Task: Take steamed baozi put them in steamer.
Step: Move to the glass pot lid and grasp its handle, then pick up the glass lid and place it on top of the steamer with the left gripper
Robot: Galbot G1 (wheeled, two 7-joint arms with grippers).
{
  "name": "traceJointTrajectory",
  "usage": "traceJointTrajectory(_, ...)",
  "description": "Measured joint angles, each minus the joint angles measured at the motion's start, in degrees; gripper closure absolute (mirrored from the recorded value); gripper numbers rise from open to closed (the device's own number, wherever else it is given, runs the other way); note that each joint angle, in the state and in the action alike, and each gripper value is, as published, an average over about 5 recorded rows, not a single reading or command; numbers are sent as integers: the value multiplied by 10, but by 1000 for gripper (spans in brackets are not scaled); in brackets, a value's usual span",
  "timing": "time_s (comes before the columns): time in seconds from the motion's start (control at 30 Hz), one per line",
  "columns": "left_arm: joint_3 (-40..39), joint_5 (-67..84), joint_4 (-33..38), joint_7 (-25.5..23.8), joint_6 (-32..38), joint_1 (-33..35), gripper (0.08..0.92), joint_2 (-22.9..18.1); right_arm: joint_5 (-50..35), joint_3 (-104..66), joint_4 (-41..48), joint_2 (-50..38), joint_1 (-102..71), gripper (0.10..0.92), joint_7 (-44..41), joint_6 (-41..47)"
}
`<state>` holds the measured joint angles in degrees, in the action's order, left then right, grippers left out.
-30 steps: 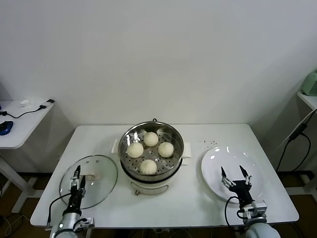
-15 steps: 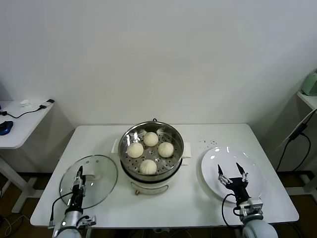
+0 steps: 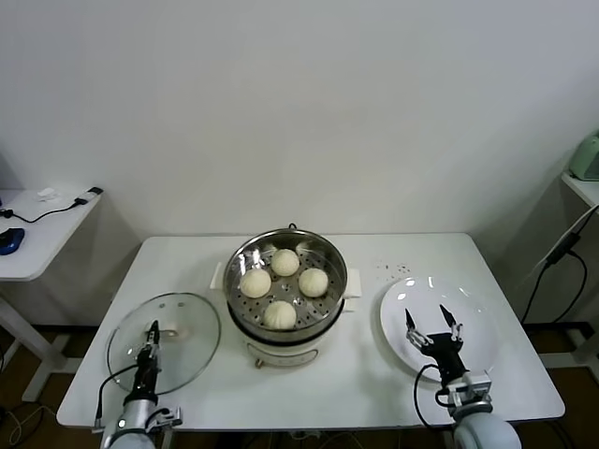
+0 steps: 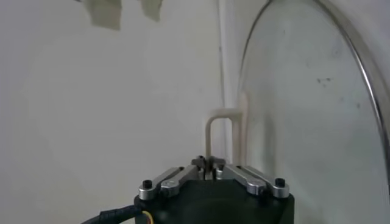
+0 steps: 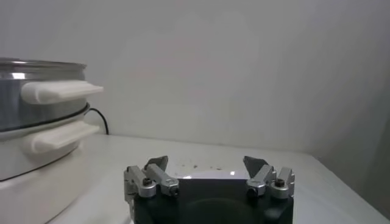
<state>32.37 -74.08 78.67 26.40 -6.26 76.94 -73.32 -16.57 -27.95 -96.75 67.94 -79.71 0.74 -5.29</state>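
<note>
White wall runs behind a white table point(image 3: 187, 257), with a second small desk point(image 3: 37, 229) off past its left edge, carrying a cable and a dark blue object. At the middle of the table stands the steamer point(image 3: 285, 285), a shiny steel pot on a cream base with side handles; all four steamed baozi point(image 3: 280, 313) sit on its perforated tray, three toward the back and one toward the front. A round glass lid point(image 3: 182, 323) lies flat near the front left corner. The left gripper point(image 3: 152, 335) sits over the lid's front part, its fingers drawn close together in the left wrist view, right at the lid's pale loop handle point(image 4: 218, 131). Near the front right corner lies a flat white plate point(image 3: 416, 299), and the right gripper point(image 3: 431, 323) hovers over its front part with fingers spread wide, nothing between them.
</note>
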Motion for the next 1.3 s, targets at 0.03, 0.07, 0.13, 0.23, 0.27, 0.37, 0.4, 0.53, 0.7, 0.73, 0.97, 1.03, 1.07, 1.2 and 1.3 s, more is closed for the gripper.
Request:
traceJointTrajectory(0.03, 1, 3, 6, -2, 0, 2, 787, 2, 0, -1, -1, 0, 0, 202, 0, 1)
traceJointTrajectory(0.07, 2, 6, 13, -5, 0, 5, 813, 4, 0, -1, -3, -1, 0, 202, 0, 2)
traceJointTrajectory(0.13, 5, 15, 30, -12, -2, 11, 852, 9, 0, -2, -7, -3, -1, 203, 1, 4)
traceJointTrajectory(0.23, 10, 33, 66, -27, -9, 22, 868, 20, 0, -2, -13, -5, -3, 203, 3, 7)
traceJointTrajectory(0.27, 13, 41, 79, -33, -12, 26, 868, 24, 1, -2, -16, -6, -4, 203, 3, 9)
traceJointTrajectory(0.37, 22, 65, 122, -56, -27, 38, 868, 39, 3, -1, -23, -8, -5, 202, 7, 15)
traceJointTrajectory(0.4, 25, 73, 136, -65, -33, 41, 868, 44, 5, 0, -26, -8, -6, 203, 8, 17)
traceJointTrajectory(0.53, 33, 110, 193, -104, -61, 47, 868, 69, 13, 2, -36, -8, -8, 203, 11, 25)
traceJointTrajectory(0.7, 32, 145, 266, -160, -102, 44, 868, 94, 23, 5, -44, -3, -15, 203, 11, 27)
traceJointTrajectory(0.73, 30, 149, 280, -171, -110, 42, 868, 96, 24, 5, -45, -2, -16, 203, 11, 27)
traceJointTrajectory(0.97, -13, 142, 362, -233, -168, 21, 868, 98, 28, 4, -45, 4, -24, 203, 6, 17)
traceJointTrajectory(1.03, -35, 129, 379, -249, -186, 12, 868, 94, 28, 6, -42, 6, -25, 203, 3, 11)
traceJointTrajectory(1.07, -48, 120, 386, -257, -195, 7, 868, 91, 29, 6, -41, 7, -25, 203, 2, 8)
traceJointTrajectory(1.2, -105, 82, 402, -288, -232, -15, 868, 76, 32, 9, -36, 11, -28, 203, -1, -5)
traceJointTrajectory(1.3, -151, 49, 405, -313, -258, -34, 868, 58, 32, 9, -32, 13, -28, 202, -1, -15)
